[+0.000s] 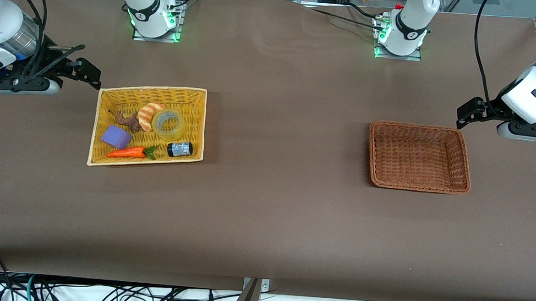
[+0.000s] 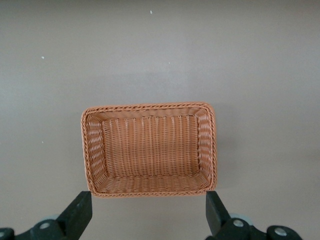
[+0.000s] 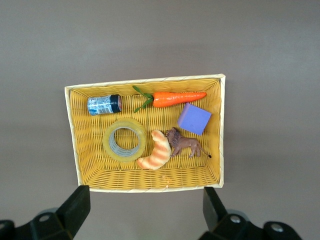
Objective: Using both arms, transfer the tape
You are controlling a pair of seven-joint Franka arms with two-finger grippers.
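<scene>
The tape (image 1: 168, 123), a translucent yellowish ring, lies flat in the yellow basket (image 1: 152, 89) beside a striped croissant toy (image 1: 148, 115). It also shows in the right wrist view (image 3: 124, 139), inside the basket (image 3: 145, 82). My right gripper (image 1: 88, 73) hangs open and empty over the table beside the yellow basket, toward the right arm's end; its fingers (image 3: 77, 202) stand wide apart. My left gripper (image 1: 468, 113) hangs open and empty over the table beside the brown basket (image 1: 420, 127), toward the left arm's end.
The yellow basket also holds a dark can (image 1: 179, 148), a carrot toy (image 1: 128, 152), a purple block (image 1: 116, 136) and a brown animal figure (image 1: 129, 121). The brown basket (image 2: 147, 107) holds nothing.
</scene>
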